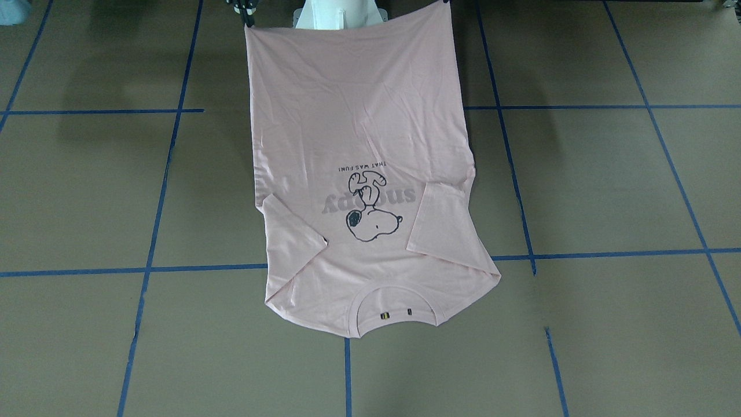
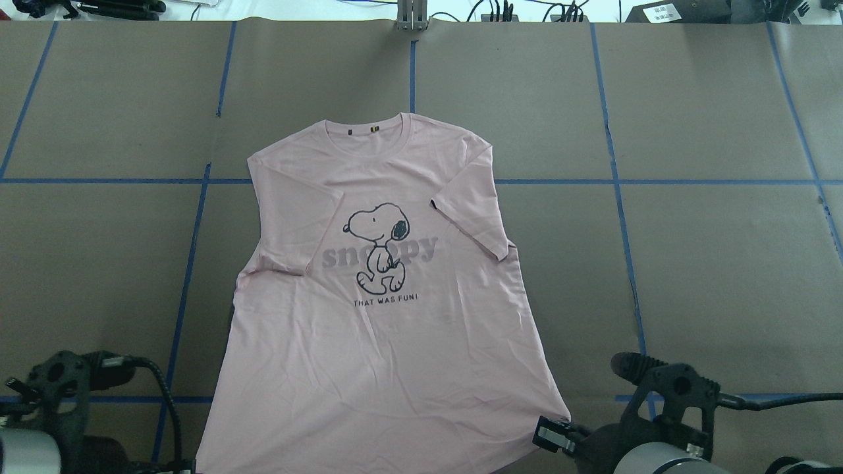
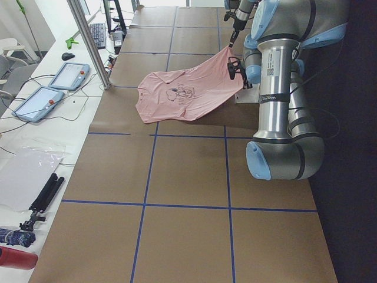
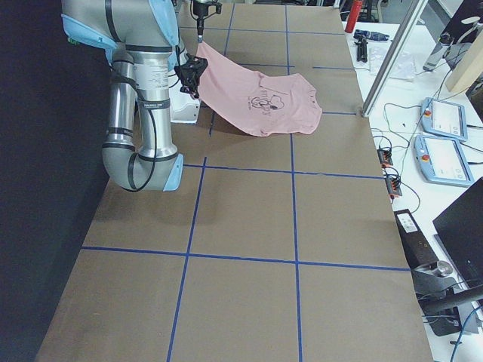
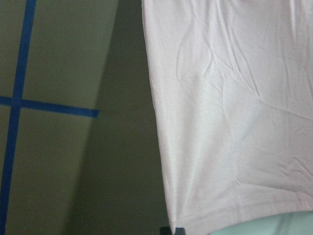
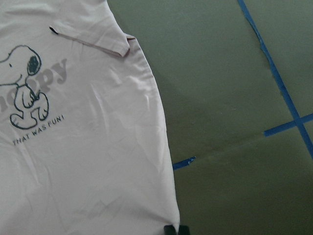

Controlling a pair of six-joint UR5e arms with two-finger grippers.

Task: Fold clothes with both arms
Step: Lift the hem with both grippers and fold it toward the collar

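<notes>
The pale pink T-shirt [image 2: 382, 355] lies print-up on the brown table, collar [image 2: 369, 128] on the far side. Its dog print [image 2: 377, 247] faces up and both sleeves are folded inward. The hem is raised off the table at both corners. My left gripper [image 2: 192, 465] is shut on the left hem corner, which shows in the left wrist view [image 5: 174, 230]. My right gripper [image 2: 558, 431] is shut on the right hem corner, which shows in the right wrist view [image 6: 176, 229]. In the front-facing view the shirt [image 1: 359, 116] hangs between the two raised corners.
Blue tape lines [image 2: 619, 197] grid the brown table cover. The white pedestal [image 1: 338, 13] stands behind the raised hem. A metal post [image 2: 411, 16] stands at the far edge. Teach pendants [image 3: 68, 75] and cables lie on the white side bench.
</notes>
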